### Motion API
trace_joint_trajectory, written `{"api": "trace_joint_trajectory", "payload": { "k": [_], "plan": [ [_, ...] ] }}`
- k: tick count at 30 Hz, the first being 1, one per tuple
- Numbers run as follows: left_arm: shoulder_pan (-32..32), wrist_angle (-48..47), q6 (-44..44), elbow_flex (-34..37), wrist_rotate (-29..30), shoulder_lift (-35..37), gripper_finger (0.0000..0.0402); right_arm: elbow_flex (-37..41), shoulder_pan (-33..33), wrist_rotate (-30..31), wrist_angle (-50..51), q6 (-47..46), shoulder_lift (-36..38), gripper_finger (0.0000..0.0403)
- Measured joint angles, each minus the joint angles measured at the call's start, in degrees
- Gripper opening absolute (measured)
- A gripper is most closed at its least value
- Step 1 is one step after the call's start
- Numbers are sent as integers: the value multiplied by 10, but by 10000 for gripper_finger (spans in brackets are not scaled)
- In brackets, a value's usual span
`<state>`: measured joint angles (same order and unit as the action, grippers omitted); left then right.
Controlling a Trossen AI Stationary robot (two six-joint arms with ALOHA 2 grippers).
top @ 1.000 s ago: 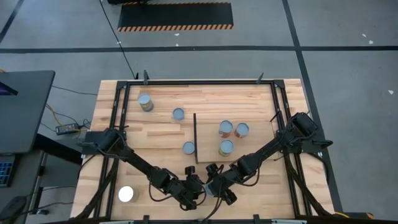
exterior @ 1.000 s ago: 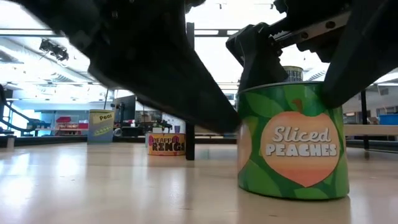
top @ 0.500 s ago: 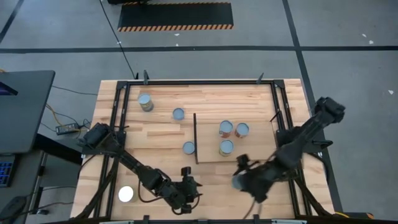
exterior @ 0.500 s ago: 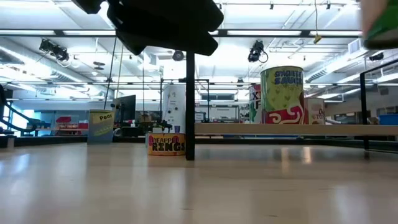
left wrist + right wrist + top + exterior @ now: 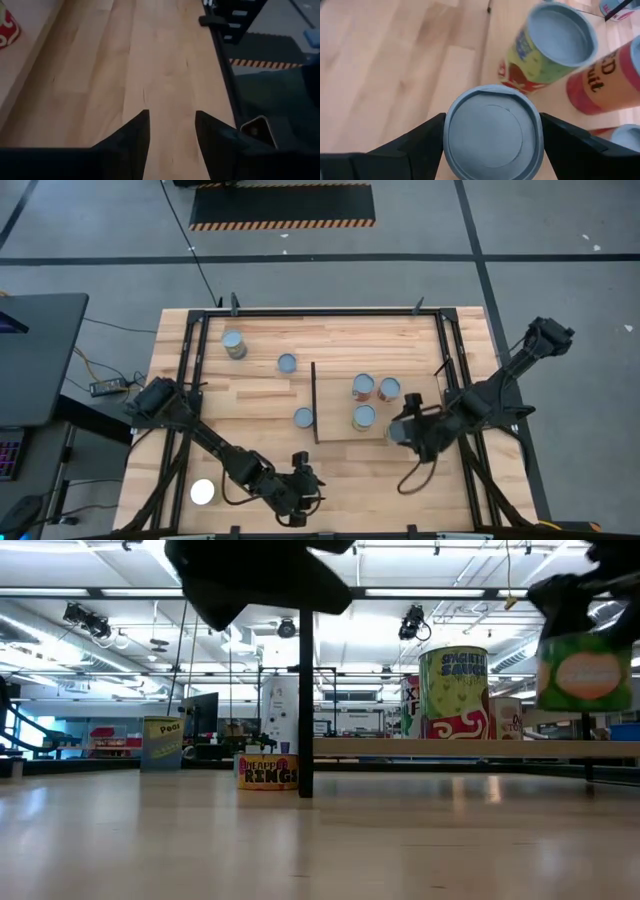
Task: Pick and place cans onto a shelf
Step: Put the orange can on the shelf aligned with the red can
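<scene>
The right gripper (image 5: 490, 137) holds a green-labelled can (image 5: 584, 670) in the air above the near right corner of the shelf (image 5: 345, 428), its two dark fingers (image 5: 410, 142) spread wide and pressed against opposite sides of the tin. From the right wrist, the can's blue-grey lid fills the gap between the fingers. In the low view its base hangs clear above the shelf's pale edge. Just beyond it on the shelf stands a yellow and red can (image 5: 547, 47), and beside that a red one (image 5: 607, 82). From above, three tins cluster on the shelf, the nearest of them (image 5: 363, 417) just left of the carried can. The dark upright strip (image 5: 315, 402) runs along the shelf's left edge.

Off the shelf, a short can (image 5: 303, 417) stands just left of the strip, two more (image 5: 233, 343) (image 5: 287, 363) stand farther back to the left, and a glaring white-topped one (image 5: 203, 492) stands at the near left of the table (image 5: 260, 395).

The left gripper (image 5: 170, 132) waits low over the table's near edge, its fingers partly apart with only bare wood between them, apparently holding nothing.
</scene>
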<state>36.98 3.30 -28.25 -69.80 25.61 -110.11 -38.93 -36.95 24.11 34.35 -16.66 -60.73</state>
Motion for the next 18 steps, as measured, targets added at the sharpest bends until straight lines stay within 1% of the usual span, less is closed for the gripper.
{"api": "trace_joint_trajectory", "payload": {
  "k": [5, 7, 12, 14, 18],
  "plan": [
    [-14, 8, -1, 0, -4, 4, 162, 9, 70, -65, -12, 97, 17, 307],
    [-19, 8, -14, 0, -19, 4, 162, 9, 94, -90, -17, 122, 15, 307],
    [-25, 9, -77, 0, -75, 4, 162, 9, 140, -117, -14, 149, -7, 307],
    [-25, 10, -90, 0, -78, 4, 162, 9, 149, -131, -16, 152, -14, 308],
    [-17, 11, -102, 0, -78, 4, 162, 9, 158, -132, -17, 148, -20, 313]
  ]
}}
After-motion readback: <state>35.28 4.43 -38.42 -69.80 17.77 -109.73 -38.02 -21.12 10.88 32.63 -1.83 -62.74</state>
